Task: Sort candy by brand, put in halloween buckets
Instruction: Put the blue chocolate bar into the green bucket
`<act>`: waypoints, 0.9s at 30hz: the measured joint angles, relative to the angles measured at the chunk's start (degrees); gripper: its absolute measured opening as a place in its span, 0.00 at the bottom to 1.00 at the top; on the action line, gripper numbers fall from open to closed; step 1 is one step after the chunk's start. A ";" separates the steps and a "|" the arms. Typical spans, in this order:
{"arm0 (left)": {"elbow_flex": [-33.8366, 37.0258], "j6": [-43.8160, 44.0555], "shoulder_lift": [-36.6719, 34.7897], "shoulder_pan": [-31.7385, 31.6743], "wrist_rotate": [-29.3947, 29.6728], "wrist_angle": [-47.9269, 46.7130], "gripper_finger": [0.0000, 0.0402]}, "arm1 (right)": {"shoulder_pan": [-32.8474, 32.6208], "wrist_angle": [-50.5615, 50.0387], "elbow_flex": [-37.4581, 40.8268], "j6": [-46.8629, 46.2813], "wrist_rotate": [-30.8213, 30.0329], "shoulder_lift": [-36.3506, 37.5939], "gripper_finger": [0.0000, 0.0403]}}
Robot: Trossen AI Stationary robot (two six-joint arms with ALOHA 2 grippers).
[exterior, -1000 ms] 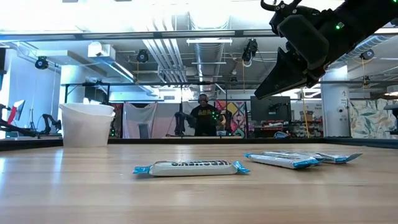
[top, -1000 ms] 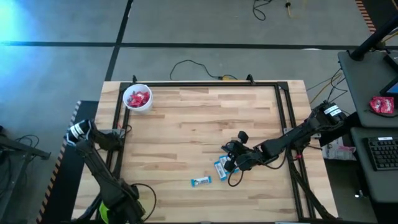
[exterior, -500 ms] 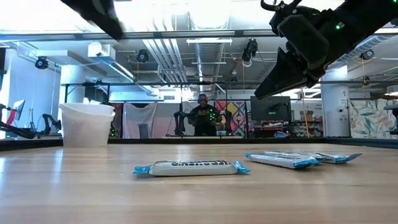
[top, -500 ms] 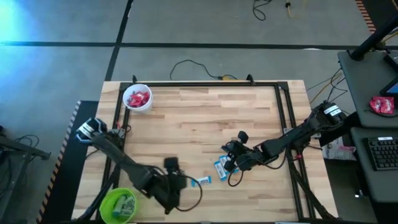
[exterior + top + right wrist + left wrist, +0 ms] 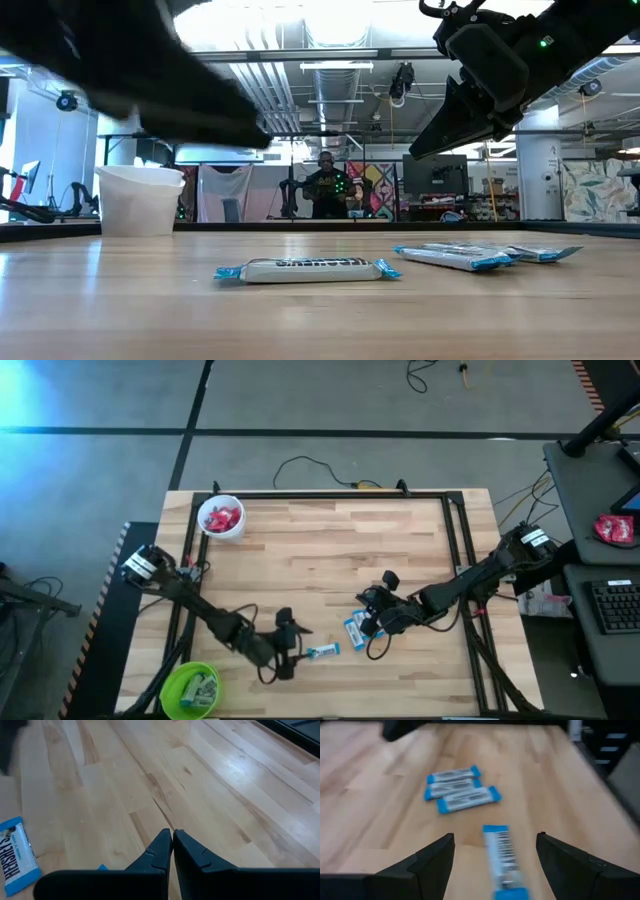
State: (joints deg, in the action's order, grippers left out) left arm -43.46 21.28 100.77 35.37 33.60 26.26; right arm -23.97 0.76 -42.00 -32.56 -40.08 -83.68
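One light blue and white candy bar (image 5: 322, 652) lies flat near the table's near edge, also in the low view (image 5: 308, 269). My left gripper (image 5: 289, 650) hovers just left of it, open. In the left wrist view my left gripper (image 5: 495, 837) has a finger on either side of the bar (image 5: 501, 862), apart from it. A cluster of blue bars (image 5: 355, 628) lies farther right. My right gripper (image 5: 374, 623) is shut and hangs above that cluster (image 5: 480, 257), touching nothing. The white bucket (image 5: 220, 518) holds red candy. The lime green bucket (image 5: 190, 688) holds blue bars.
A black frame (image 5: 455, 540) borders the wooden table. The white bucket stands at the far left corner and the green one just off the near left corner. Bare wood (image 5: 330, 550) fills the table's middle. A person (image 5: 327, 190) stands far back in the room.
My left arm has swung from the near left corner, over the green bucket, toward the table's right. Its gripper now hangs beside the single blue bar. The green bucket, hidden under the arm before, now shows.
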 joint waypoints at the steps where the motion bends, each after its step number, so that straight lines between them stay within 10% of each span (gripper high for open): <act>1: 1.57 -1.17 0.80 -0.45 0.43 3.03 0.66 | 0.00 0.00 0.00 0.00 -0.02 0.00 0.03; 20: -8.73 3.11 25.65 -0.76 7.34 17.13 0.65 | 0.00 0.12 0.00 0.00 0.00 0.02 0.03; 27: -7.61 7.55 25.56 -1.06 7.50 16.89 0.49 | 0.00 0.04 0.02 0.00 0.00 0.00 0.03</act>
State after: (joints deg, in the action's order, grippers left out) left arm -51.07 28.83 126.32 34.31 41.11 43.16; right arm -23.97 0.80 -41.98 -32.56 -40.08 -83.68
